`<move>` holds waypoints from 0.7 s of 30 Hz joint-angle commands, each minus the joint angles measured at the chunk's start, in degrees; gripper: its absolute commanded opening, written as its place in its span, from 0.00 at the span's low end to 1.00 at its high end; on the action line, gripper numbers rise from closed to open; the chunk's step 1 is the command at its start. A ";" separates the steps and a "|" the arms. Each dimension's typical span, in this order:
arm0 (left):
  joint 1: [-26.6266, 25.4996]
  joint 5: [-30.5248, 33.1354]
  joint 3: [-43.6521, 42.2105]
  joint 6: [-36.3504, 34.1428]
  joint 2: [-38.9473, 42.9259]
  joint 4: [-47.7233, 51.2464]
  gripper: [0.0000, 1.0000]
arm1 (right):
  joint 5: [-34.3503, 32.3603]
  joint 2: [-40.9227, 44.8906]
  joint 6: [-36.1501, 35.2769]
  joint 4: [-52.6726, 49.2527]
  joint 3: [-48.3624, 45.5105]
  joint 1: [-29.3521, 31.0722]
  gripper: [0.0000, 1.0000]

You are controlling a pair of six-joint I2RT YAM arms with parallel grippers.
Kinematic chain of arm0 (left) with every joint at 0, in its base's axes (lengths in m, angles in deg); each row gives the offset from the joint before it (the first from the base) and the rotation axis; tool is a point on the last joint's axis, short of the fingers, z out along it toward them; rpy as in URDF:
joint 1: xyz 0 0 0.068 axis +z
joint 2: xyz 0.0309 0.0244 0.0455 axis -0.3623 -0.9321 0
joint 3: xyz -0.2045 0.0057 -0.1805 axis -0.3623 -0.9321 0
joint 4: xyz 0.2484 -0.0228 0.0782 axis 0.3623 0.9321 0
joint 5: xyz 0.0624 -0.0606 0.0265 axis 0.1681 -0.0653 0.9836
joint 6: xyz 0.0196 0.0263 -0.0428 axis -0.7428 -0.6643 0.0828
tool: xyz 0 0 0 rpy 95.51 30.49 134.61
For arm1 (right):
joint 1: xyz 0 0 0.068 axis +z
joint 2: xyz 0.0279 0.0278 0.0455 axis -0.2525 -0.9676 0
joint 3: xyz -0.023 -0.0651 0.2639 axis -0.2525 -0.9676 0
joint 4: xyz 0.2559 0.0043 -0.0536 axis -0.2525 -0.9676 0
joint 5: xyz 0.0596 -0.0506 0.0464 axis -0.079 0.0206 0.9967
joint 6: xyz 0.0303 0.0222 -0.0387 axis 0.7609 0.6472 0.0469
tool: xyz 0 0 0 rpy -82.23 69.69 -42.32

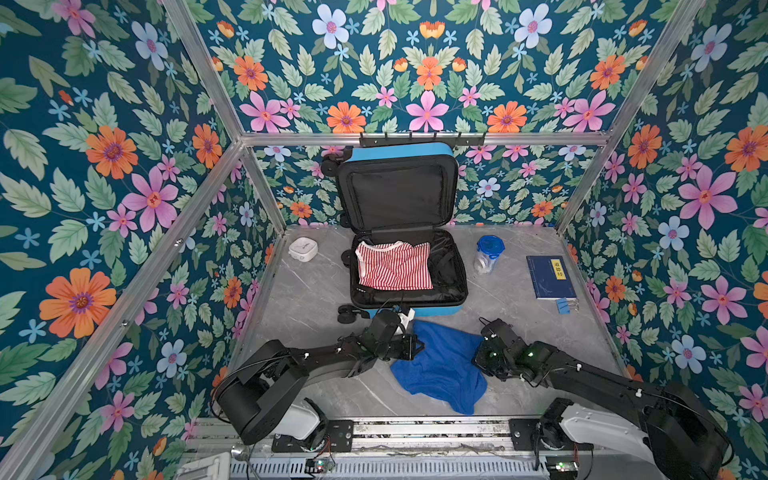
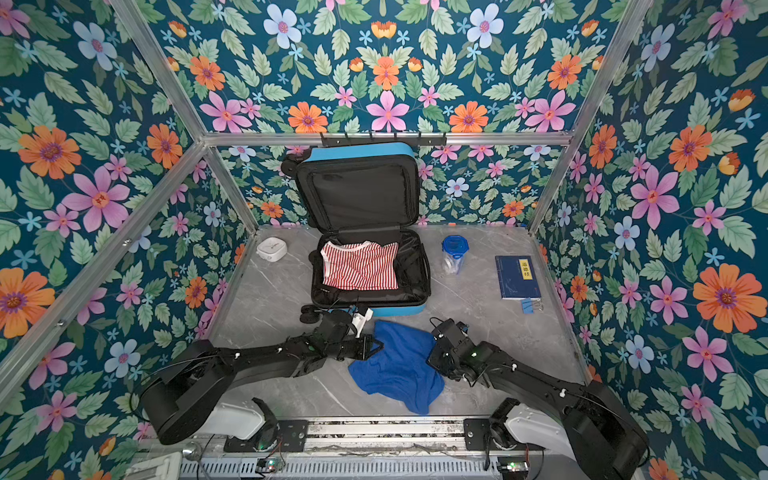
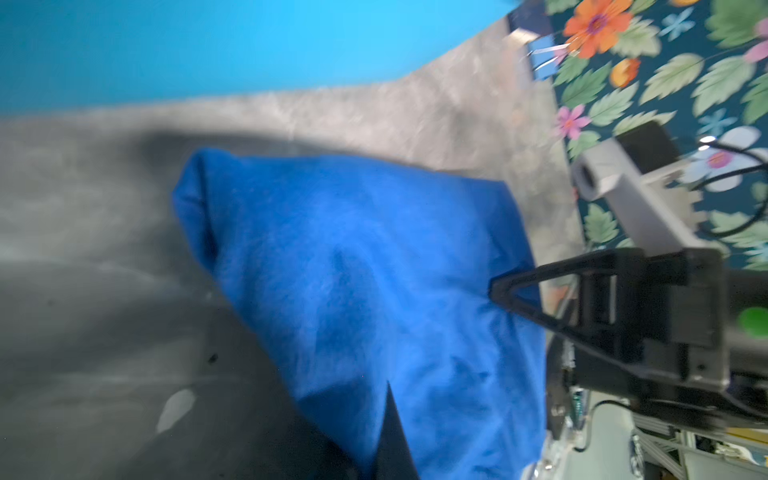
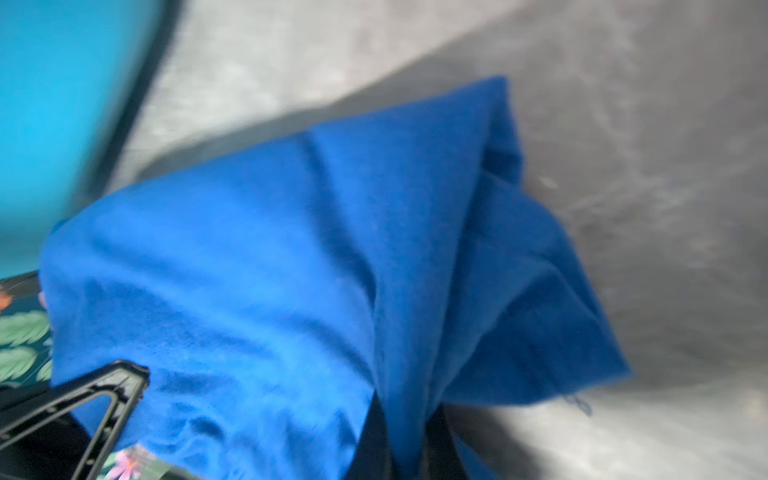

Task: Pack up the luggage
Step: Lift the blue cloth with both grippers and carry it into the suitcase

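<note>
The sky-blue luggage point(image 1: 440, 311) point(image 2: 399, 309) lies open at the back middle of the table, its black-lined lid upright against the wall. A red-and-white striped garment point(image 1: 395, 266) point(image 2: 359, 266) lies inside it. In front of the luggage a rumpled blue cloth point(image 1: 440, 365) point(image 2: 399, 370) point(image 3: 353, 270) point(image 4: 270, 270) rests on the table. My left gripper point(image 1: 419, 345) point(image 2: 376, 345) point(image 3: 390, 432) is shut on the cloth's left edge. My right gripper point(image 1: 478, 355) point(image 2: 432, 355) point(image 4: 409, 436) is shut on a bunched fold at its right edge. The luggage shell point(image 3: 208, 41) point(image 4: 41, 104) shows close behind the cloth.
A white box point(image 1: 303, 248) sits left of the luggage. To its right stand a clear jar with a blue lid point(image 1: 488, 254), a dark-blue book with a yellow label point(image 1: 549, 276) and a blue binder clip point(image 1: 564, 305). Floral walls enclose the grey table point(image 1: 291, 299).
</note>
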 commanded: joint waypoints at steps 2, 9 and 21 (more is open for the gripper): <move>-0.48 -0.42 2.88 -2.52 4.37 7.23 0.00 | 2.19 2.96 -2.57 -4.17 3.65 -0.02 0.00; -0.52 1.27 9.05 -6.01 14.27 19.10 0.00 | 0.72 11.48 -5.98 -12.86 10.96 0.04 0.00; 0.59 17.32 32.41 -16.85 11.81 32.77 0.00 | 1.82 -4.99 -19.82 -14.49 40.57 -0.84 0.00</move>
